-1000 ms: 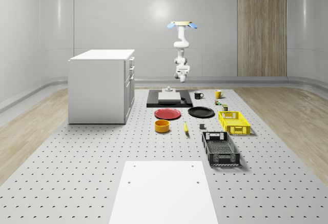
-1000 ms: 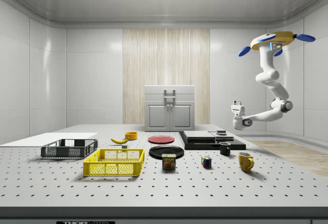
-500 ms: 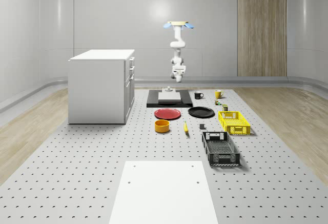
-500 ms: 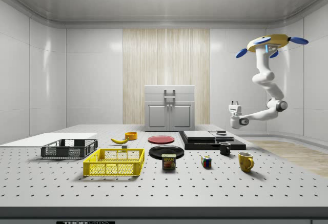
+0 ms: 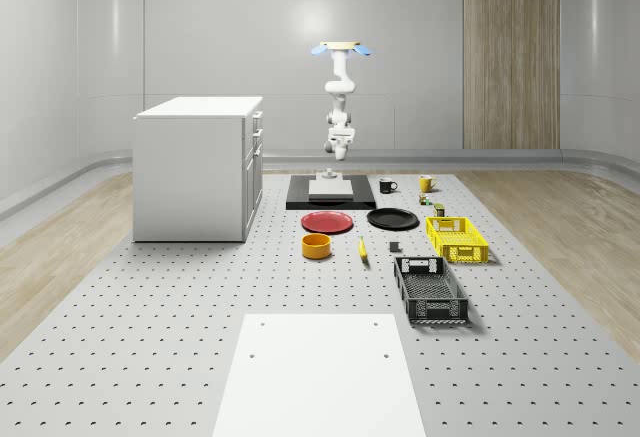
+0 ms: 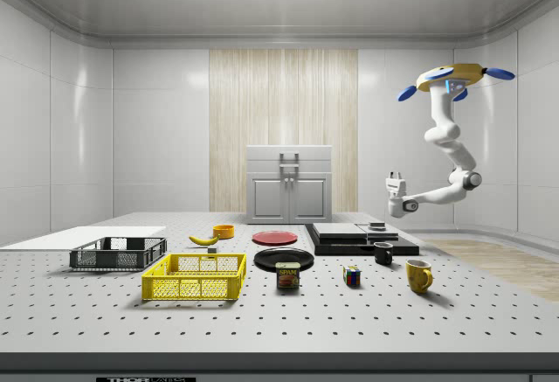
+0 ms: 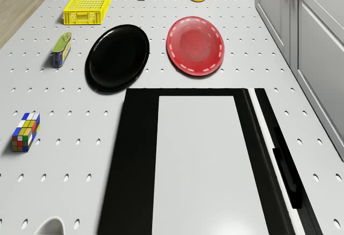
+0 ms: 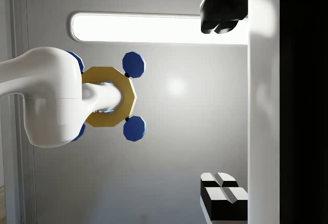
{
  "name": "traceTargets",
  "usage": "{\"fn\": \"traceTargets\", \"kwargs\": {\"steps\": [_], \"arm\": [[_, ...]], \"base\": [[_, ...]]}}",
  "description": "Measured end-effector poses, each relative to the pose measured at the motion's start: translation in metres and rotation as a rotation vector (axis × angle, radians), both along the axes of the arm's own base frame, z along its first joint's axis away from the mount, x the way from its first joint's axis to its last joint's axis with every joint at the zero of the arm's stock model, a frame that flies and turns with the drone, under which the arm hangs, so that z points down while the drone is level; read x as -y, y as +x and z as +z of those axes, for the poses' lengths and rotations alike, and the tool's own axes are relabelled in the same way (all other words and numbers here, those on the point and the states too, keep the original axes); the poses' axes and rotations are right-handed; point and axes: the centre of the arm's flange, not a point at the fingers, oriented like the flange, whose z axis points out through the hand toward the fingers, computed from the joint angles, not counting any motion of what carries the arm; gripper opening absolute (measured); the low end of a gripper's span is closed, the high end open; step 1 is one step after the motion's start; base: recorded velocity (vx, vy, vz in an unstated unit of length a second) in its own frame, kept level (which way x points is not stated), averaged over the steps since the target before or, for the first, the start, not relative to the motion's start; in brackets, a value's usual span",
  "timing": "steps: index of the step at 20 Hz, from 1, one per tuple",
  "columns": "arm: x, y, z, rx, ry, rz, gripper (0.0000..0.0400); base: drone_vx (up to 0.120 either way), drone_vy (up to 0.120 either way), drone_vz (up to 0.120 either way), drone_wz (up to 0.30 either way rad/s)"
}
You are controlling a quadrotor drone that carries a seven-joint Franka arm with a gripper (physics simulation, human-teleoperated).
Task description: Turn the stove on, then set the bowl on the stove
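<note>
Hovering in the air beyond the far edge of the table (image 5: 120, 357), my drone body (image 6: 450, 77) sits well above the stove (image 5: 331, 193), with my arm (image 6: 443, 150) hanging down and bending toward it. My claw (image 6: 396, 198) hangs above the stove's far end, not touching it. In the wrist view my 2 fingertips (image 8: 221, 16) stand apart with a wide gap between them, and nothing is held in that gap. The wrist view also catches my drone body and arm directly, against the ceiling.

The stove lies below my claw: a black base carrying 1 pale plate (image 7: 207, 159), with a dark control strip (image 7: 287, 165) along 1 long side. The bowl (image 5: 317, 246), orange-yellow, stands on the table well apart from my claw, on the far side of the stove from me, past the red plate (image 5: 328, 222). The black plate (image 5: 392, 219) lies just beside the red plate. The banana (image 5: 362, 249) lies near the bowl.
</note>
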Motion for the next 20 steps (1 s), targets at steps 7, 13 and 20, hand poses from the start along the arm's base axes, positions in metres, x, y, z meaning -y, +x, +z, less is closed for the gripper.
{"fn": "traceTargets", "kwargs": {"steps": [7,13,20], "arm": [[-0.011,0.000,-0.001,0.005,-0.107,-0.003,0.0400],[-0.036,-0.001,-0.009,0.009,-0.373,-0.010,0.0400],[-0.088,0.001,-0.067,0.010,-1.178,-0.033,0.0400]], "base": [[0.000,-0.120,-0.057,0.000],[0.073,-0.120,-0.040,0.000],[0.063,-0.051,-0.069,0.000]]}}
